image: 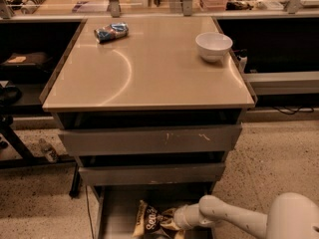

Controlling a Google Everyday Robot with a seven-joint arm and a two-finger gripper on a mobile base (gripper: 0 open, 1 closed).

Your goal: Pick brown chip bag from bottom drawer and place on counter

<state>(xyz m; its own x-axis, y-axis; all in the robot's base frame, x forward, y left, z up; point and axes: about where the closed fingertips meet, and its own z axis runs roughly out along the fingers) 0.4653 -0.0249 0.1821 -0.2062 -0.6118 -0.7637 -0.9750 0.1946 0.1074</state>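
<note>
The brown chip bag lies on the grey floor of the open bottom drawer, at the bottom edge of the camera view. It is dark brown with tan edges and white lettering. My gripper reaches in from the right on the white arm and sits right at the bag's right edge, touching or overlapping it. The bag rests low in the drawer. The beige counter tops the cabinet above.
A white bowl stands at the counter's back right and a small blue-and-silver drink can lies at its back left. Two closed grey drawer fronts overhang the open drawer. My arm's white body fills the bottom right.
</note>
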